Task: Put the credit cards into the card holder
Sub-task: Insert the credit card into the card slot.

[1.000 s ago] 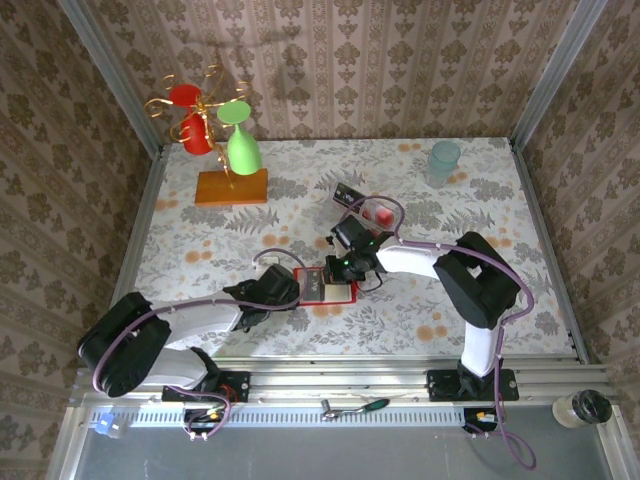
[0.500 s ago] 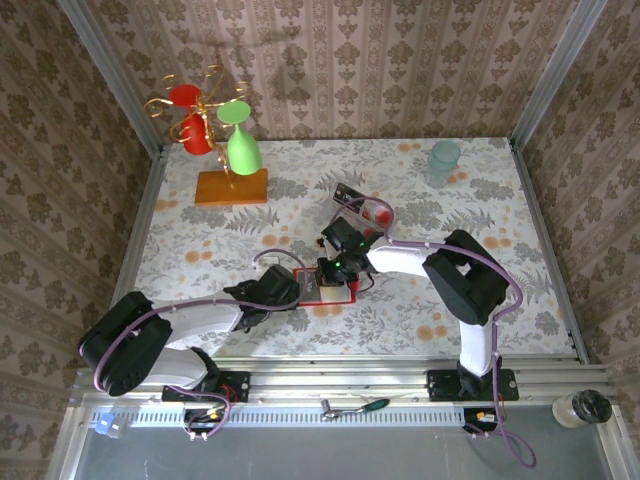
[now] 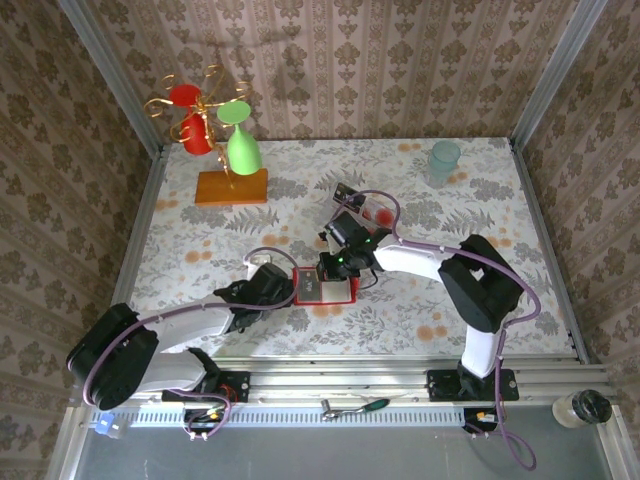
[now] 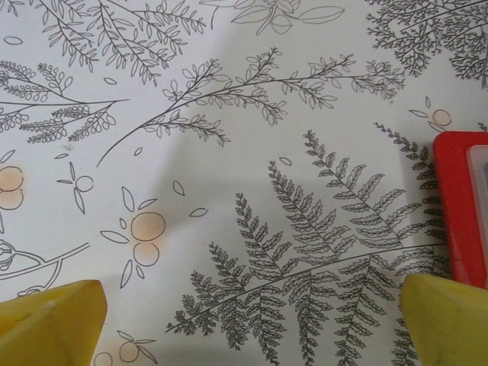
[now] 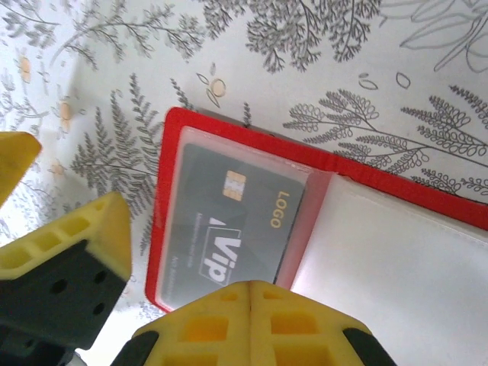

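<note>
I'm judging approx. one card done: the black card [image 5: 229, 221] is lying inside the left clear pocket of the card holder [image 5: 396, 252], which is sitting open on the table [image 4: 229, 114] btwn my grippers. The whitish card [image 3: 380, 214] w/ red blotch is lying farther back, so more is left. My right gripper [image 5: 179, 255] is nearly shut at the card holder; my left gripper [image 4: 252, 328] is gaping beside the red edge. The card is showing "ViP", "LOGO"; the fine print is illegible.

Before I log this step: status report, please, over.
Left gripper open, right gripper nearly closed. Black card sits in holder pocket. Other cards on table beyond. Nothing blocks holder.
</note>
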Tool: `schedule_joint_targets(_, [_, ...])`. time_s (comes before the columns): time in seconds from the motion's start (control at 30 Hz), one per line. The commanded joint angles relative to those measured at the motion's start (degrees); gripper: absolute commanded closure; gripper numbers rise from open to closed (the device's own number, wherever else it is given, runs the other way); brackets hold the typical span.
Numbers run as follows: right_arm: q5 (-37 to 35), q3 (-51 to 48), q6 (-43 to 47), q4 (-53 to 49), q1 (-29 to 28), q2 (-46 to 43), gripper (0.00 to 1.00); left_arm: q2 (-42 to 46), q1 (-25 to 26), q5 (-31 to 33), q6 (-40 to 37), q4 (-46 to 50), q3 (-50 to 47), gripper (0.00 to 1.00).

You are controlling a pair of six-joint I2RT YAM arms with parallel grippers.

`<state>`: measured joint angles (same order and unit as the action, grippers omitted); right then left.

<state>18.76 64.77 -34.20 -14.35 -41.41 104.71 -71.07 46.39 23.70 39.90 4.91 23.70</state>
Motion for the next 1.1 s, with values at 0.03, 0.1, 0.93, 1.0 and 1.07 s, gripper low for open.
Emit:
schedule_joint_targets(0.03, [-0.2, -0.9, 0.3, -0.4, 0.3, -0.2, 0.96, 0.0, -0.3, 0.0, 0.1, 1.6, -0.8, 0.0])
schedule_joint_targets(0.1, [0.2, -0.9, -0.1, 0.2, 0.1, 0.6, 0.96, -0.6, -0.4, -0.1, 0.1, 1.3, -0.7, 0.0])
schedule_joint_targets(0.93, [1.6, -1.6, 1.9, -0.9, 3.8, -3.7, 0.95, 3.5, -0.6, -0.9, -1.6, 5.8, 4.0, 0.0])
schedule_joint_targets(1.0, [0.2, -1.8, 3.6, -2.6, 4.8, -4.7, 0.95, 4.4, -0.2, -1.3, -1.7, 6.6, 5.2, 0.0])
schedule_joint_targets(1.07, [-1.0, -1.9, 5.3, -4.2, 5.7, -5.2, 0.95, 4.7, 0.5, -1.2, -1.8, 7.3, 6.6, 0.0])
